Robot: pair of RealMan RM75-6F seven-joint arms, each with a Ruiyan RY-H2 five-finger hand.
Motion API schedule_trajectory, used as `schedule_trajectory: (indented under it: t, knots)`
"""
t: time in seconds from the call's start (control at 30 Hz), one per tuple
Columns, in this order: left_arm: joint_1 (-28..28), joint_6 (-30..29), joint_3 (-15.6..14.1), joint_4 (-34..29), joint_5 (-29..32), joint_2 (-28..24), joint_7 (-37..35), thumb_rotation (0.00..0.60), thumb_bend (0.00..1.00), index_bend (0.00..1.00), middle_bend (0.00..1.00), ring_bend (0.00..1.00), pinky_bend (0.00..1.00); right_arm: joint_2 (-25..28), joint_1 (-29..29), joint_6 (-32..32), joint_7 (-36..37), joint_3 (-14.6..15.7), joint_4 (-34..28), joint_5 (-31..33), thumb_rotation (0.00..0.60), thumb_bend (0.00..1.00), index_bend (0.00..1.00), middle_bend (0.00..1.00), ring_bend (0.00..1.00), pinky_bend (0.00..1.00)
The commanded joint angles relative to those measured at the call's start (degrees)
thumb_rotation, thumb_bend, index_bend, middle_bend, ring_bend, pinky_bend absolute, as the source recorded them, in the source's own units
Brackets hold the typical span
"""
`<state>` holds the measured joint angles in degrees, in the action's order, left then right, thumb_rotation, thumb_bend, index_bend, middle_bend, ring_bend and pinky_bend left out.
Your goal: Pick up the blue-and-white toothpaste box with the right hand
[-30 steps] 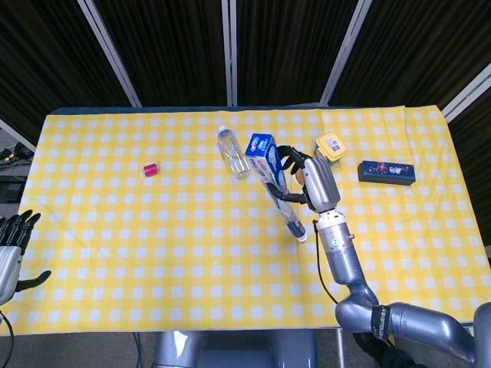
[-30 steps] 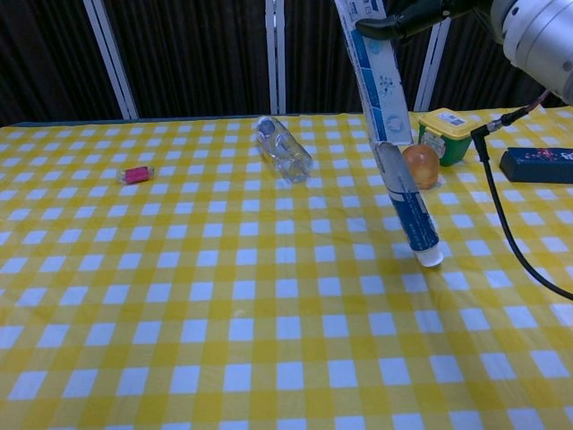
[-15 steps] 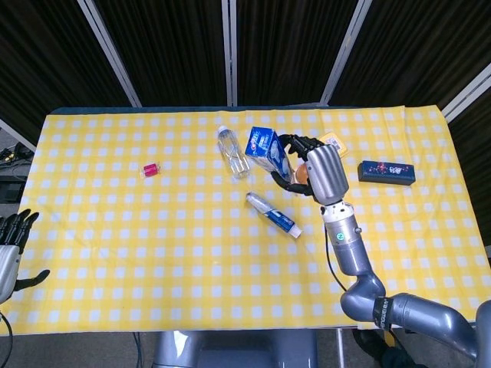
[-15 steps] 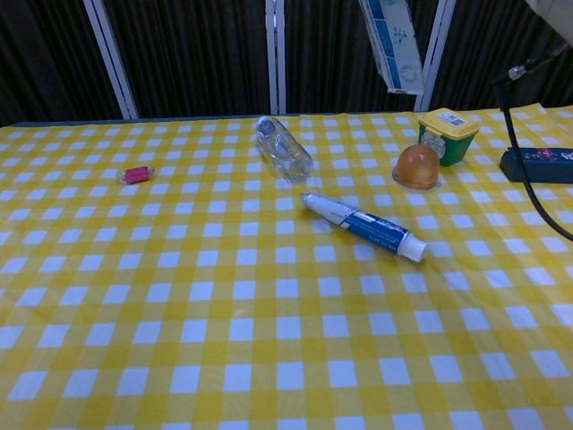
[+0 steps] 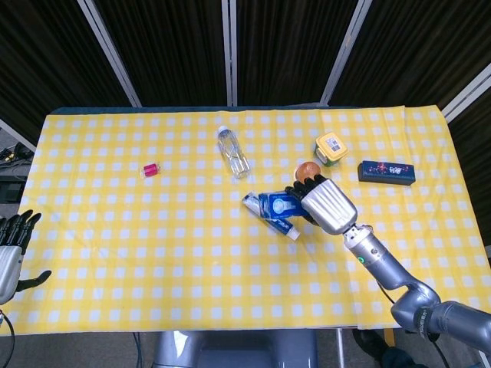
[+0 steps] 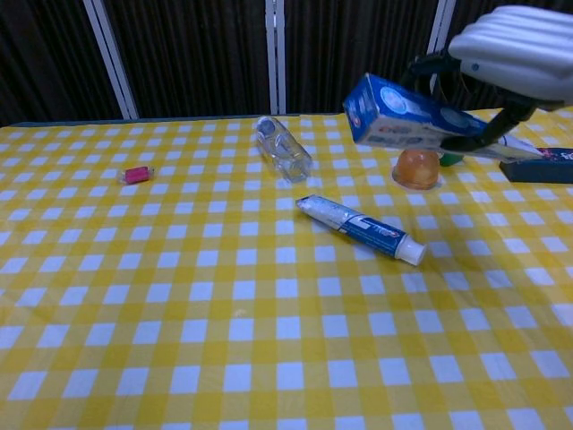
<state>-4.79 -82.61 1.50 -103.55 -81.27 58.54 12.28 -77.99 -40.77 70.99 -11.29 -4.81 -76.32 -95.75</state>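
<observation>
While gripping the blue-and-white cardboard toothpaste box (image 6: 403,119) aloft in the right hand (image 6: 524,49), above the blue-and-white toothpaste tube (image 6: 361,230) lying on the cloth, could lose it through a loosened hold, dropping onto that tube; left hand (image 5: 11,245) idle, fingers apart, far left of the tube.

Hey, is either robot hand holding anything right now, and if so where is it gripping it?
The right hand holds the blue-and-white toothpaste box near its right end, off the table. The left hand holds nothing.
</observation>
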Motion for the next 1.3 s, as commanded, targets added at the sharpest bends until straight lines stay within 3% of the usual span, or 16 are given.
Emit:
schedule_trajectory:
  t: [0.03, 0.13, 0.2, 0.27, 0.3, 0.4, 0.63, 0.8, 1.0, 1.3]
  knots:
    - [0.0, 0.0, -0.1, 0.0, 0.0, 0.2, 0.3, 0.600, 0.00, 0.00, 0.00, 0.00, 0.00, -1.4, 1.1, -2.0, -1.9, 1.6, 3.0, 0.2, 0.600, 0.27, 0.45, 0.53, 0.50, 0.54]
    - [0.0, 0.1, 0.0, 0.0, 0.2, 0.3, 0.5, 0.600, 0.00, 0.00, 0.00, 0.00, 0.00, -4.1, 1.5, -3.4, -3.5, 1.4, 6.3, 2.1, 0.600, 0.25, 0.36, 0.49, 0.48, 0.52]
    - [-0.1, 0.2, 0.0, 0.1, 0.4, 0.3, 0.5, 0.600, 0.00, 0.00, 0.00, 0.00, 0.00, -5.3, 1.8, -4.7, -4.4, 1.2, 7.0, 3.9, 0.600, 0.15, 0.13, 0.34, 0.36, 0.39]
    - [-0.2, 0.4, 0.1, 0.2, 0.6, 0.3, 0.5, 0.600, 0.00, 0.00, 0.00, 0.00, 0.00, -5.6, 2.2, -7.2, -5.2, 0.7, 5.8, 6.9, 0.600, 0.04, 0.01, 0.19, 0.21, 0.25]
    - [-0.2, 0.5, 0.1, 0.3, 0.7, 0.4, 0.4, 0.600, 0.00, 0.00, 0.00, 0.00, 0.00, -5.5, 2.3, -8.0, -5.8, 0.3, 4.7, 8.3, 0.600, 0.01, 0.00, 0.12, 0.14, 0.19]
    - [-0.3, 0.7, 0.2, 0.4, 1.0, 0.3, 0.3, 0.600, 0.00, 0.00, 0.00, 0.00, 0.00, -4.6, 3.0, -8.9, -8.0, -1.4, 0.3, 12.3, 0.600, 0.00, 0.00, 0.05, 0.07, 0.12]
    - [0.0, -0.1, 0.4, 0.3, 0.8, -0.2, -0.8, 0.600, 0.00, 0.00, 0.00, 0.00, 0.00, 2.8, 7.7, -2.9, -6.2, -2.5, -12.2, 13.9, 0.600, 0.00, 0.00, 0.03, 0.03, 0.04]
    - [0.6, -1.4, 0.1, -0.1, -0.6, -0.5, -1.1, 0.600, 0.00, 0.00, 0.00, 0.00, 0.00, 9.7, 13.3, 4.0, -1.3, -0.8, -18.0, 11.5, 0.600, 0.00, 0.00, 0.03, 0.00, 0.00]
    - [1.4, -3.4, -0.2, -0.6, -2.5, -0.9, -1.6, 0.600, 0.00, 0.00, 0.00, 0.00, 0.00, 15.7, 21.4, 12.8, 3.1, 3.2, -21.1, 8.3, 0.600, 0.00, 0.00, 0.02, 0.00, 0.00]
    - [2.3, -5.2, -0.8, -0.5, -4.8, -1.3, -2.9, 0.600, 0.00, 0.00, 0.00, 0.00, 0.00, 16.9, 28.6, 20.5, 3.9, 6.6, -18.2, 5.0, 0.600, 0.00, 0.00, 0.00, 0.00, 0.00]
